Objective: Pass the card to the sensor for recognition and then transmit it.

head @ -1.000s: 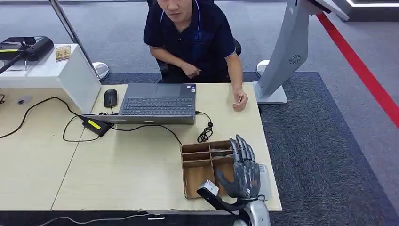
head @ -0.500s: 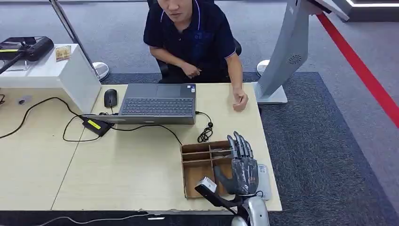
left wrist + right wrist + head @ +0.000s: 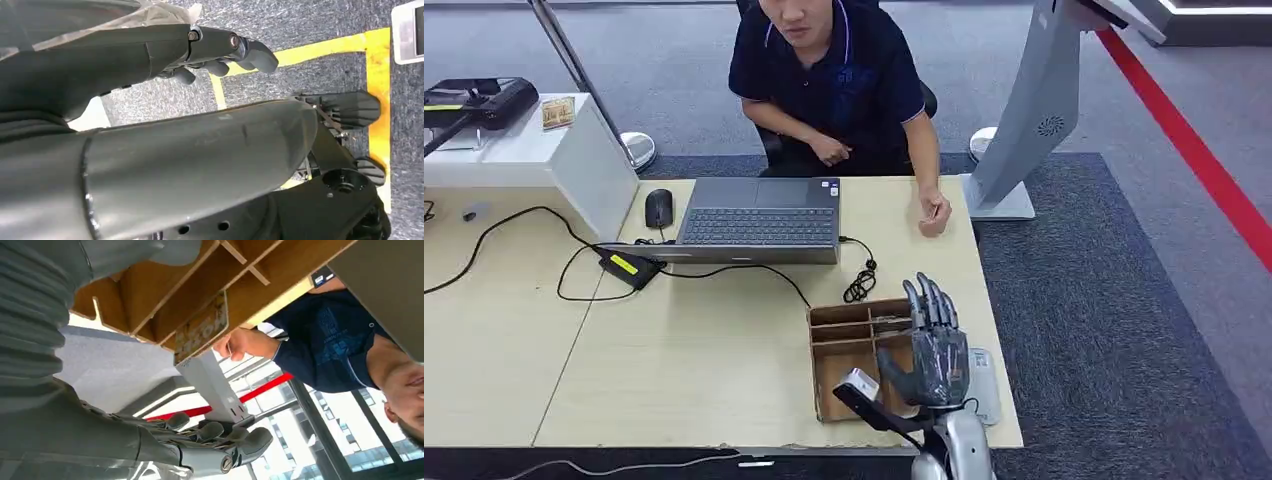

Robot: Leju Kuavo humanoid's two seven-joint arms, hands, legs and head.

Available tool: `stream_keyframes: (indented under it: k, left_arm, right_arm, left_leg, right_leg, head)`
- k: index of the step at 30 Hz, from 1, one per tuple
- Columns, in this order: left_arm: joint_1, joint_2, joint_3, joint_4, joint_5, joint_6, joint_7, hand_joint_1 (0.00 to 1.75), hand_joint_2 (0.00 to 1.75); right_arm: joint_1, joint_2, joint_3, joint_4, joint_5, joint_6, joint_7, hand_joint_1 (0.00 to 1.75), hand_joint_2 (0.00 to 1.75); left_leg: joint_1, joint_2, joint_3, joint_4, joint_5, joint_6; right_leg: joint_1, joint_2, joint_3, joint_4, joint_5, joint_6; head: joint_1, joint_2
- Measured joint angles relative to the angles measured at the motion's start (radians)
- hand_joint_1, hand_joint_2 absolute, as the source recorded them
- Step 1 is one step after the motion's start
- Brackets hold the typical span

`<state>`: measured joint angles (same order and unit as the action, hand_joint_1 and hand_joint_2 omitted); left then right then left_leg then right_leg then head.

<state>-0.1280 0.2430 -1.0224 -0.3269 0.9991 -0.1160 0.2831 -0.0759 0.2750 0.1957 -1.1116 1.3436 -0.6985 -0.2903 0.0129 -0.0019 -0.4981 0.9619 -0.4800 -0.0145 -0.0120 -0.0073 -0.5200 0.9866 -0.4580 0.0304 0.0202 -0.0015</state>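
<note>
Your right hand hovers over the right side of the wooden organizer at the near right of the desk, its dark, jointed fingers extended and slightly spread, the thumb angled out to the left — nothing is in its grasp. In the right wrist view the card stands on edge in one of the organizer's narrow plywood slots, a thin rectangle with a yellowish printed face. Just right of the organizer lies a flat, pale grey, rounded slab — the sensor — partly hidden under your wrist.

Your left hand hangs above grey carpet with yellow tape lines, fingers open and extended and holding nothing.

Farther off, a person in a navy polo rests a fist on the desk's far right edge, beside a grey open laptop with a black mouse and looping black cables.
</note>
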Motion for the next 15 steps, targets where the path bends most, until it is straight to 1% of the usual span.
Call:
stream_keyframes:
  k: [5, 12, 15]
  left_arm:
    - [-0.001, 0.001, -0.009, 0.000, -0.003, -0.001, -0.001, 0.00, 0.00]
    - [-0.001, 0.005, -0.014, 0.000, -0.009, -0.006, -0.004, 0.00, 0.00]
    - [-0.001, 0.006, -0.014, 0.000, -0.009, -0.006, -0.004, 0.00, 0.00]
  right_arm:
    - [-0.042, 0.000, 0.016, 0.011, 0.008, 0.000, 0.028, 0.00, 1.75]
    - [-0.082, -0.002, 0.042, 0.019, 0.015, 0.000, 0.092, 0.00, 1.75]
    - [-0.090, -0.003, 0.047, 0.022, 0.014, 0.000, 0.107, 0.00, 1.75]
  left_leg:
    - [0.000, 0.000, 0.000, 0.000, 0.000, 0.000]
    - [0.000, 0.000, 0.000, 0.000, 0.000, 0.000]
    - [0.000, 0.000, 0.000, 0.000, 0.000, 0.000]
  right_leg:
    - [0.000, 0.000, 0.000, 0.000, 0.000, 0.000]
    - [0.000, 0.000, -0.001, 0.000, 0.000, 0.000]
    - [0.000, 0.000, -0.001, 0.000, 0.000, 0.000]
  head:
    - [0.000, 0.000]
    - [0.000, 0.000]
    - [0.000, 0.000]
